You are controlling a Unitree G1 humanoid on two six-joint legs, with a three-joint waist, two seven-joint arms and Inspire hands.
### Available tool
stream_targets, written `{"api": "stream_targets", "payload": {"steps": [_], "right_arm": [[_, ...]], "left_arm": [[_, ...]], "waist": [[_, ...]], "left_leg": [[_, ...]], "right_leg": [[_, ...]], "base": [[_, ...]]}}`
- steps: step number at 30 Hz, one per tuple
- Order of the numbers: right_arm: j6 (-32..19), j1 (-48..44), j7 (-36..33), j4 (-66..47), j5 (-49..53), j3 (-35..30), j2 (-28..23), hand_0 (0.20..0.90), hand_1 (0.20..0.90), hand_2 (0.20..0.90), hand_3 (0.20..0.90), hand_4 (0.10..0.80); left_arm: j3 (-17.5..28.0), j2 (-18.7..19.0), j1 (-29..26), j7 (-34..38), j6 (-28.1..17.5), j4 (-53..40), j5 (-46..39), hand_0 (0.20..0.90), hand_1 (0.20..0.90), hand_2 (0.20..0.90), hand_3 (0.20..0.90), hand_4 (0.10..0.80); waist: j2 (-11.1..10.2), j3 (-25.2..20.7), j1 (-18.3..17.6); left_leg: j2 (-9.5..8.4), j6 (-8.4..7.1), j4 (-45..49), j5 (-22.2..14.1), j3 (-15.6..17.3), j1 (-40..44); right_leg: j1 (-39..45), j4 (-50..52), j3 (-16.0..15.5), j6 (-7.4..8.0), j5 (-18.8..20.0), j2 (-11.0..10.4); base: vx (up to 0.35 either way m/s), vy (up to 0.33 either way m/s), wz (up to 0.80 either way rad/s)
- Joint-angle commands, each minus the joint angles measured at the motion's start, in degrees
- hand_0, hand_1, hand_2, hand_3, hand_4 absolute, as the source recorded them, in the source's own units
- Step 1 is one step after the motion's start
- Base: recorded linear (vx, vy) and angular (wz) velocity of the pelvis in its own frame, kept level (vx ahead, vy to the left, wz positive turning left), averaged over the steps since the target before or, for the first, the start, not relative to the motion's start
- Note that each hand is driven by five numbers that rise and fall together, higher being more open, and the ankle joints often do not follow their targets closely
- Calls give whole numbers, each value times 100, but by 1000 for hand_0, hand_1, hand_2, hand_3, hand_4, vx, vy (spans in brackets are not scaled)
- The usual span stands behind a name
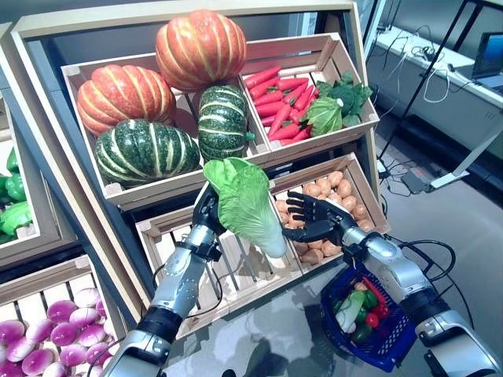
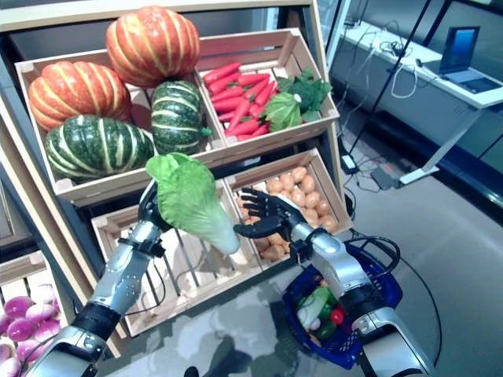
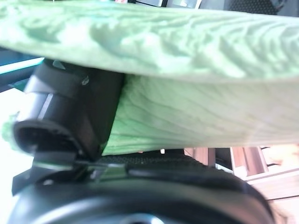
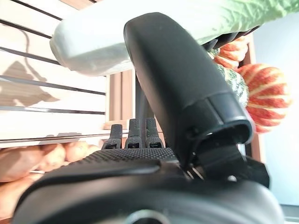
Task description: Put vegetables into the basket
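A leafy green cabbage [image 1: 244, 200] with a white stem is held up in front of the lower shelf crates, my left hand [image 1: 206, 212] shut on its leafy half from behind. In the left wrist view the cabbage [image 3: 187, 70] fills the picture past my thumb [image 3: 74, 107]. My right hand [image 1: 318, 220] is open with fingers spread, right beside the cabbage's white stem end [image 4: 93, 42]; whether it touches is unclear. A blue basket [image 1: 377, 357] hangs below my right forearm and holds several vegetables.
The sloped wooden shelf carries pumpkins [image 1: 126, 94], red carrots [image 1: 279, 98] with a leafy green, and potatoes [image 1: 338, 188]. A slatted crate [image 1: 236, 275] sits behind the cabbage. Purple bulbs [image 1: 55, 330] lie lower left. A desk with a laptop [image 2: 464, 47] stands far right.
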Motion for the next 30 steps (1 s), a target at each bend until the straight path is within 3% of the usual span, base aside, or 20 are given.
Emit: {"api": "stream_targets", "payload": {"steps": [1,9,15,30], "right_arm": [[282,-426,960,4,438,217,-39,900,900,900,900,800],[779,-555,1776,296,695,541,5,900,900,900,900,800],[1279,-529,2755,357,914,617,43,900,900,900,900,800],[1413,-754,3625,334,1670,714,52,900,900,900,900,800]], "left_arm": [[-64,-115,-522,-278,-410,-198,-271,300,300,300,300,400],[-194,-96,-507,-437,-310,-223,-327,300,300,300,300,400],[-242,-91,-433,-567,-257,-225,-304,300,300,300,300,400],[-455,-79,-408,-722,-195,-119,-345,300,300,300,300,400]], "waist": [[57,-710,101],[14,-725,194],[-6,-732,232],[-6,-754,272]], "left_leg": [[-236,231,7,-679,-48,65],[-248,235,7,-717,-114,169],[-252,237,7,-729,-141,216],[-272,246,7,-688,-206,177]], "right_leg": [[3,13,-144,-401,-167,206],[109,13,-179,-405,-197,207],[159,13,-183,-409,-208,212],[149,13,-202,-463,-196,217]], "base": [[0,0,0],[38,-4,2],[25,-1,0],[-2,-3,2]]}}
